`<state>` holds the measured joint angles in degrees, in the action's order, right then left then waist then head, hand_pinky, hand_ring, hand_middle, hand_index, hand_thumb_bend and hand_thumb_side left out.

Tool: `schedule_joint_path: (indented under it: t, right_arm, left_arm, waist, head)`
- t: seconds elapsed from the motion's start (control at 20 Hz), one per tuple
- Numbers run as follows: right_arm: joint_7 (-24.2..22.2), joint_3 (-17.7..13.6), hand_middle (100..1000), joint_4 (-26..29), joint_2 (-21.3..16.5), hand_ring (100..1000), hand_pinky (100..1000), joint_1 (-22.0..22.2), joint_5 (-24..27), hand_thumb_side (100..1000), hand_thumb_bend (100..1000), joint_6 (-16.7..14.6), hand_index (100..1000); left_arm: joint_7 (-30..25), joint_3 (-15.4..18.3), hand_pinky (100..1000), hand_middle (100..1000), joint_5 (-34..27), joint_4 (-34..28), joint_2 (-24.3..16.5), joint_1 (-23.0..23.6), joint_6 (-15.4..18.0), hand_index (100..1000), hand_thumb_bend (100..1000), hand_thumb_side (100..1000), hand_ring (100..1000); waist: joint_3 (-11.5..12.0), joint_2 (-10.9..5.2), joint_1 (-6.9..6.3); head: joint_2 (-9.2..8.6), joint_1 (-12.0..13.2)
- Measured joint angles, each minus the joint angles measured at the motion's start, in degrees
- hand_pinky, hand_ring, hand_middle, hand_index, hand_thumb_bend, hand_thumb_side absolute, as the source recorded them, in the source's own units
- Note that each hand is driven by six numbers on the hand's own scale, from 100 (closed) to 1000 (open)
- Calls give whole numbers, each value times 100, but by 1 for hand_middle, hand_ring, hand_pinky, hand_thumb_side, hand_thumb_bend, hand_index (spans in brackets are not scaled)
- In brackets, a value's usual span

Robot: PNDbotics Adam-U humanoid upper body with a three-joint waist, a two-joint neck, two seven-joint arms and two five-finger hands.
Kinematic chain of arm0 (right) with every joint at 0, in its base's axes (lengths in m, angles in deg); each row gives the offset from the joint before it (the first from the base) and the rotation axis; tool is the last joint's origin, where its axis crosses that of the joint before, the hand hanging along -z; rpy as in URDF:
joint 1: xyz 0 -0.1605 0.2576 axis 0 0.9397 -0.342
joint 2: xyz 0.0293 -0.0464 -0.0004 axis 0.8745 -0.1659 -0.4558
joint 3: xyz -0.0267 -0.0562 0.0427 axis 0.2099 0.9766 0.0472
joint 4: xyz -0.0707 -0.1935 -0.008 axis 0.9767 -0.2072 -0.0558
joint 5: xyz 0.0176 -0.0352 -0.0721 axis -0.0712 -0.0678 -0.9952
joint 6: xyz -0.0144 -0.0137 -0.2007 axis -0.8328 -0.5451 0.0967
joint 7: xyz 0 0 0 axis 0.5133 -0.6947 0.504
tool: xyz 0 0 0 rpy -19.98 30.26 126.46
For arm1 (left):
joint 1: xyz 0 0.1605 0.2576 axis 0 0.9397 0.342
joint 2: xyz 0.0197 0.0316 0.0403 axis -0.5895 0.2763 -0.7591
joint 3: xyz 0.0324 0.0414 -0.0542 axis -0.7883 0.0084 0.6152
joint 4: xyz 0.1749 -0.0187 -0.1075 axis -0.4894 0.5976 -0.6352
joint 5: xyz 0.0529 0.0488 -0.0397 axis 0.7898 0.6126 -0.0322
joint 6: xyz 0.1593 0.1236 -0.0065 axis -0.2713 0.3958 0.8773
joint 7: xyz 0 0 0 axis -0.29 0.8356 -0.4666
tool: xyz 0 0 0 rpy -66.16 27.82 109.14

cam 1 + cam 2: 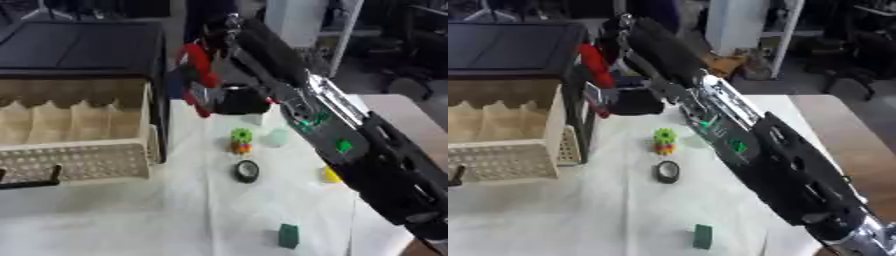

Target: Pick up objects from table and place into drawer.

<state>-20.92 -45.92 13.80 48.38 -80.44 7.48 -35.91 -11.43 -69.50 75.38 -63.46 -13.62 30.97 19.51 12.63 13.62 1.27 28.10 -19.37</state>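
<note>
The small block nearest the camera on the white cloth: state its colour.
Dark green: the block lies alone at the cloth's near end, clearest in the left eye view.

A white cloth (131, 220) covers the near table, and a bare tan wooden tabletop (407, 117) shows at its right edge. Behind stands a white upright cabinet (297, 20) beside a slim white pole (346, 37). The grey floor (833, 82) beyond lies dim, crowded with dark, indistinct furniture.
</note>
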Motion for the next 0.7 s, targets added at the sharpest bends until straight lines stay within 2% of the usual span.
schedule_joint_path:
  t: [0.7]
  right_arm:
    - [937, -192, 367, -900, 730, 501, 403, -771, -363, 533, 100, 131, 426]
  left_arm:
    - [110, 38, 518, 575, -63, 1, 112, -3, -62, 812, 100, 1000, 477]
  waist:
    - [345, -18, 71]
  head:
    - [-102, -238]
